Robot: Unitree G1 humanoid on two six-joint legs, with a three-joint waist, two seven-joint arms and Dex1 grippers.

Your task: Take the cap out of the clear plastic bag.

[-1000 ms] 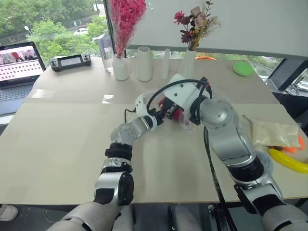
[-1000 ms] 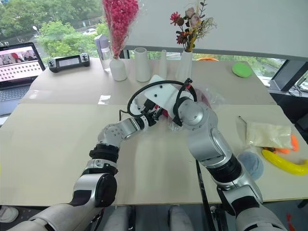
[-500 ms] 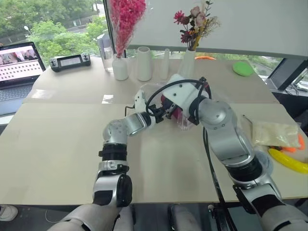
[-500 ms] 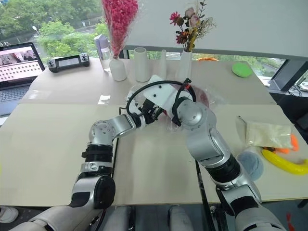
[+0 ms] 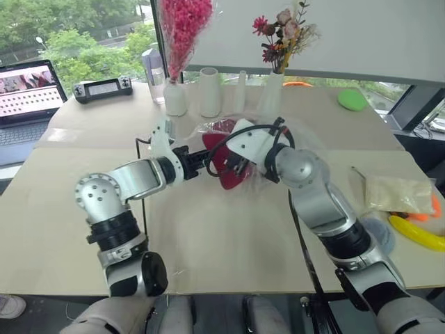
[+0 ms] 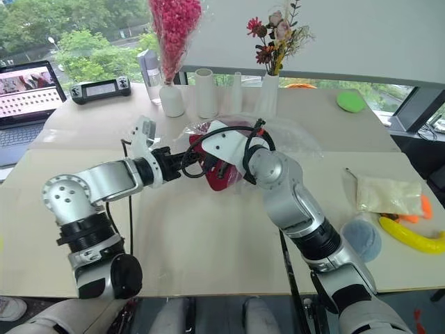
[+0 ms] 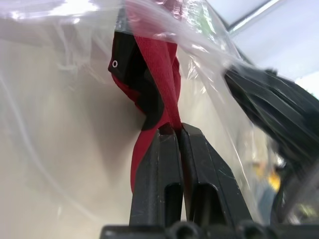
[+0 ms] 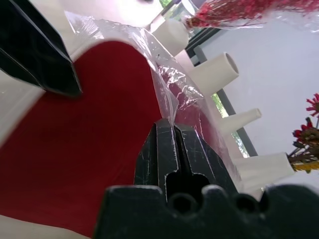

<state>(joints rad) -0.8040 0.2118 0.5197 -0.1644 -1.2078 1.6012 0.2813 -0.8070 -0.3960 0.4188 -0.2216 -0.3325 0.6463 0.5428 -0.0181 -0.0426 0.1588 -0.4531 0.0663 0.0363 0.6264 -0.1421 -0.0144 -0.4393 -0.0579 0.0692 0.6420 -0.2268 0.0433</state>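
A: Gripping red fabric between closed jaws, the left gripper (image 7: 175, 130) has the cap (image 5: 224, 165) by a folded edge, as the left wrist view shows; the cloth is pinched flat where the two fingers meet.

B: And the other arm?

A: The right gripper (image 8: 173, 130) is clenched on a fold of the clear plastic bag (image 8: 164, 94), with the film bunched at its fingertips and the red cap lying just beside them. Both hands meet above the middle of the worktop (image 5: 229, 243), in front of a row of white vases (image 5: 208, 92).

B: Where does the cap sit?

A: Partly out, by my reading. Its lower part hangs bare between the two grippers, while crinkled film is draped over its upper and far side.

B: How will these things handle?

A: The cap looks light and soft, so it folds wherever it is pinched; the brim should be the stiffer part and probably gives a surer hold than loose crown cloth. The bag is thin, glossy and likely slippery, prone to clinging to fabric and sliding through a pinch unless several layers are gathered. Tearing is a risk if the pull is sharp.

B: Best hold?

A: Cap by brim or seam, bag by its bunched far end, pulling apart steadily.
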